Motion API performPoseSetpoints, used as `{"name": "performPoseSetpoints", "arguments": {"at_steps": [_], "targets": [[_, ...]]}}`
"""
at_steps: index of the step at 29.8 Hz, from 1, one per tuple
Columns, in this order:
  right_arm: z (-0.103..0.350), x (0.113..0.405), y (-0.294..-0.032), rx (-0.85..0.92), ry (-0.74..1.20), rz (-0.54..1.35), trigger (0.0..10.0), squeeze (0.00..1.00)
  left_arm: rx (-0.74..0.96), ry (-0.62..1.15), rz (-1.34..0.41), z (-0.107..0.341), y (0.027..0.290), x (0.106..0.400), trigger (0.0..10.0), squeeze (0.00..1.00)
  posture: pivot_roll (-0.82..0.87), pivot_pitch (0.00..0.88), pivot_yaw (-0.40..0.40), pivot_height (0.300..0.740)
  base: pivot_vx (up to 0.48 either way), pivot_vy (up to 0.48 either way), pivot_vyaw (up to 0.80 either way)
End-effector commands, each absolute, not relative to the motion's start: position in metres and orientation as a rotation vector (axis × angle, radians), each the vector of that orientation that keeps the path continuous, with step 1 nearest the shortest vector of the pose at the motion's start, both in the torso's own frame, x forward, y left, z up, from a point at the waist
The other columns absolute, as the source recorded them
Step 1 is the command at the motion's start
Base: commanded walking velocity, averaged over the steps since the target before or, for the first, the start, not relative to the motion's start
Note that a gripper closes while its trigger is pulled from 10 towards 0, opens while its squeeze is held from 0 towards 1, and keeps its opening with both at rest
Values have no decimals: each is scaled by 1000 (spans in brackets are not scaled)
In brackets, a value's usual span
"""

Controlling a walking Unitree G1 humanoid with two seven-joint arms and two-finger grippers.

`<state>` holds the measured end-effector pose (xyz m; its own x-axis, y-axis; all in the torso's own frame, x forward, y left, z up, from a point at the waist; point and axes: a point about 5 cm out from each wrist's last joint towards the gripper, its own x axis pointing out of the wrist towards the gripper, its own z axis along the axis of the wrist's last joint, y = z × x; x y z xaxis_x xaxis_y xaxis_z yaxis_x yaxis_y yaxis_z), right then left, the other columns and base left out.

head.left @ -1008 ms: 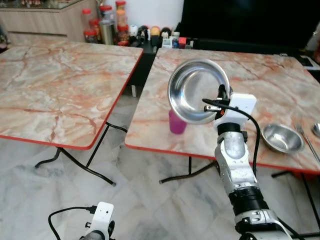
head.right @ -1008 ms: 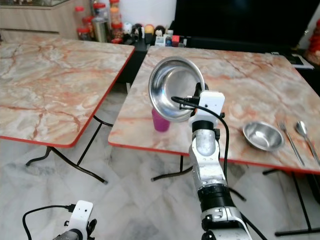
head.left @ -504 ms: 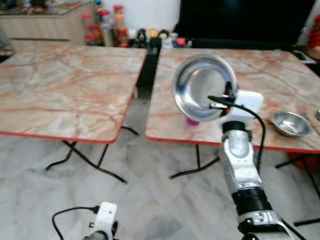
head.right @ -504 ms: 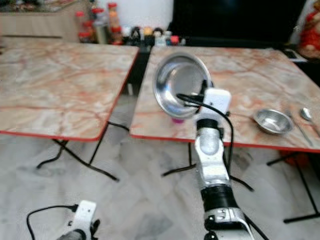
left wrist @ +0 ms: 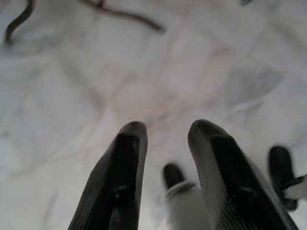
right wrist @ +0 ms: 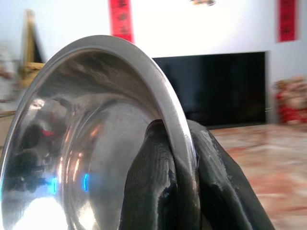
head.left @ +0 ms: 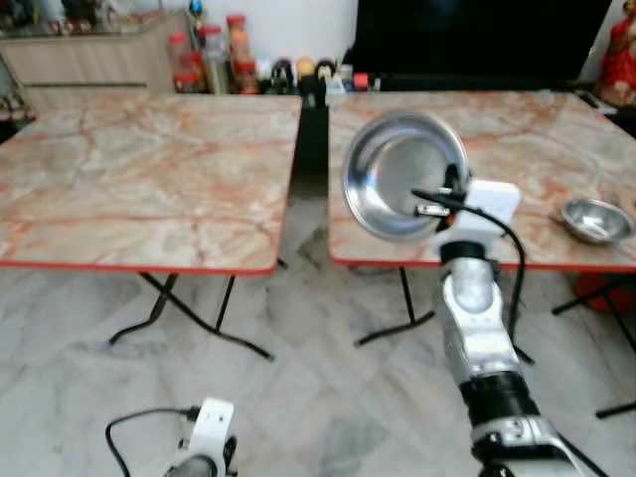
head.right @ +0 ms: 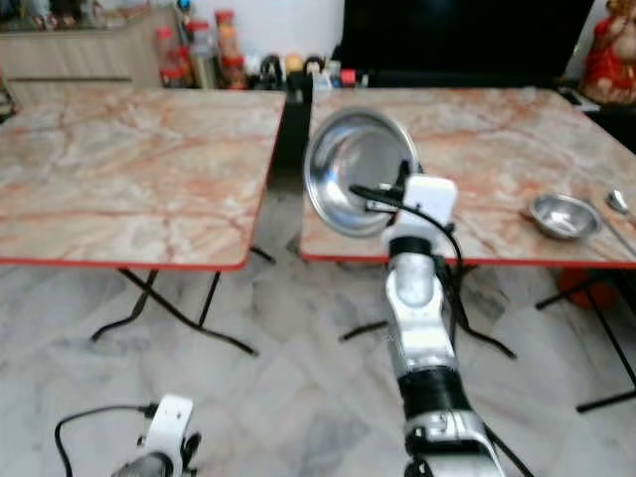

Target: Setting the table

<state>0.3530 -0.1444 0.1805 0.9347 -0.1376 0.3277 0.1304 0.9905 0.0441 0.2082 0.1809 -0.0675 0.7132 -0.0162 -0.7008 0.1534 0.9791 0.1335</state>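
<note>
A large steel plate (head.left: 397,179) stands almost on edge in the air, its hollow facing me, before the near edge of the right marble table (head.left: 517,129). My right gripper (head.left: 449,191) is shut on the steel plate's rim; in the right wrist view both black fingers (right wrist: 158,191) pinch that rim (right wrist: 177,129). A small steel bowl (head.left: 594,219) sits near the right table's front right edge, with a spoon (head.right: 618,202) past it. My left gripper (left wrist: 165,139) hangs low over the floor, its fingers a little apart with nothing between them.
A second marble table (head.left: 139,169) stands to the left, with a narrow gap (head.left: 313,129) between the two. Jars and bottles (head.left: 209,55) line the back counter beside a dark TV (head.left: 477,40). Folding legs (head.left: 189,318) stand on the marble floor.
The camera has pulled back and turned, so both tables sit farther off and the pink cup is now hidden behind the plate. The right gripper keeps its grip on the plate.
</note>
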Motion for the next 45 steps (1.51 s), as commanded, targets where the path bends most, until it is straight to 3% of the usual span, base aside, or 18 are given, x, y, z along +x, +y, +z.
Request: {"name": "performPoseSetpoints", "arguments": {"at_steps": [1, 40, 45], "targets": [[188, 354, -137, 23, -360, -110, 10000, 0, 175, 794, -72, -69, 185, 205, 10000, 0, -4, 0, -1, 736, 0, 458, 0], [182, 355, -132, 27, -331, -93, 10000, 0, 183, 796, -47, -68, 194, 205, 10000, 0, -1, 0, 2, 736, 0, 458, 0], [181, 355, -131, 29, -331, -89, 10000, 0, 223, 784, -58, -67, 195, 207, 10000, 0, 2, 0, 3, 736, 0, 126, 0]]}}
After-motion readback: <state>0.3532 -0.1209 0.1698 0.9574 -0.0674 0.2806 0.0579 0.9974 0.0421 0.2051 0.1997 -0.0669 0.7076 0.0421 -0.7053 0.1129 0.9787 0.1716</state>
